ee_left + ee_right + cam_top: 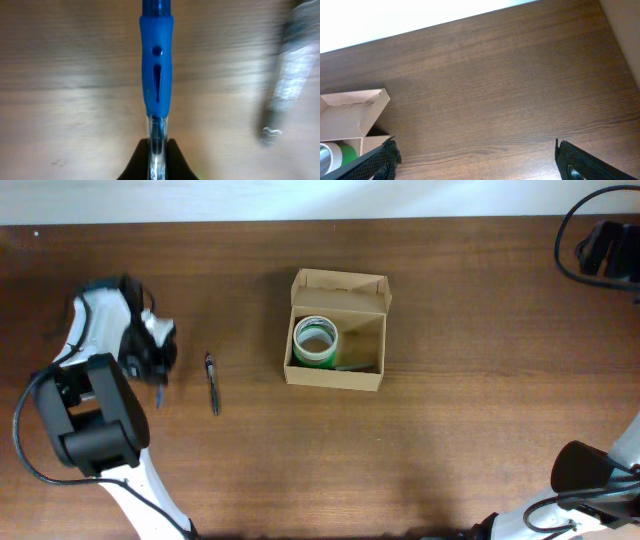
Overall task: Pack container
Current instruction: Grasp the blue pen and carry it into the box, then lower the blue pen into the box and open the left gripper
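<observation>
The container, a tan cardboard box (pixel 335 375) with its lid flap open, stands mid-table; it also shows in the right wrist view (pixel 350 115). A green and white tape roll (pixel 315 340) lies inside it at the left. My left gripper (pixel 155 375) is far to the left of the box and is shut on a blue pen (pixel 156 65), which sticks out between the fingers (pixel 157 152) just above the table. My right gripper (pixel 475 155) is open wide and empty, high above the table to the right of the box.
A dark pen (pixel 211 383) lies on the wooden table between my left gripper and the box; it is blurred in the left wrist view (pixel 292 65). Black cables and arm parts (pixel 605 245) sit at the far right corner.
</observation>
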Motion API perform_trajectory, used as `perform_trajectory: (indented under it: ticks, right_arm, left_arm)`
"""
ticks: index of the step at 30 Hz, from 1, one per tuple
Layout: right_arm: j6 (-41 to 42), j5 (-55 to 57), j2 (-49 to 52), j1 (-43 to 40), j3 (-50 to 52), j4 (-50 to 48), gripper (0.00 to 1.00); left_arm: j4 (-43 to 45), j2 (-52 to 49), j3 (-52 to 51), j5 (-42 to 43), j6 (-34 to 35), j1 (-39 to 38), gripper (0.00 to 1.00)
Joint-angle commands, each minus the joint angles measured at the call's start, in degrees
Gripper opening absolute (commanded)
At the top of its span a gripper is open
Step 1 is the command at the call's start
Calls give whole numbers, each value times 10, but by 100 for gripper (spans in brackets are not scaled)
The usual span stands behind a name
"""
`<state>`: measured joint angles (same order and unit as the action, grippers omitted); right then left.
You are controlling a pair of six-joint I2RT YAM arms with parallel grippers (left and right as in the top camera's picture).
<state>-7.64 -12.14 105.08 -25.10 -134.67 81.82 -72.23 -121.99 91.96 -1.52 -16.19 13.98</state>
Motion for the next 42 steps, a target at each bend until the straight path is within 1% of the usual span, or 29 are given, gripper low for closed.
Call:
perform_trajectory:
  ticks: [1,2,4,6,8,9,11,12,14,15,19,22,26,28,30,33,36,42]
  right_arm:
    - [2,-8,1,0,-2,-2,99]
    - [2,-8,1,0,-2,-2,99]
    - [2,-8,1,0,-2,-2,99]
    - [2,-8,1,0,-2,-2,99]
    - [2,-8,1,0,-2,-2,99]
    - [2,-8,1,0,-2,-2,99]
    - [2,-8,1,0,-2,-2,99]
    - [2,-8,1,0,-2,-2,99]
    - [2,-8,1,0,-2,-2,99]
    - [2,-8,1,0,-2,-2,99]
    - [2,-8,1,0,-2,-2,99]
    - [2,-8,1,0,-2,-2,99]
    - [2,-8,1,0,-2,-2,99]
    - [2,-8,1,0,-2,-2,99]
    - [2,-8,1,0,-2,-2,99]
    - [2,-8,1,0,-2,-2,99]
    - [2,-8,1,0,-2,-2,99]
    - [2,-8,1,0,-2,-2,99]
  left_arm:
    - [-95,9,262,70,24,-37,2]
    - [-112,9,325,84,17,-48,2]
    - [-135,9,427,123,-33,-68,2]
    - [-158,9,536,161,-112,-101,2]
    - [-176,9,619,167,-177,-143,2]
    - [-184,9,652,165,-202,-167,2]
    - [-193,9,690,166,-213,-215,2]
    - [-198,9,692,165,-218,-238,2]
    - [-216,9,683,165,-243,-282,2]
    - [-215,9,669,163,-243,-299,2]
    - [-200,9,574,120,-242,-361,2]
    - [-179,9,473,98,-250,-386,2]
    - [-150,9,351,76,-314,-403,2]
    - [-125,9,308,41,-324,-411,2]
    - [-109,9,282,15,-339,-419,2]
    - [-92,7,258,15,-378,-435,1]
    - [-76,1,252,10,-384,-454,2]
    - [-73,-19,252,-5,-388,-483,2]
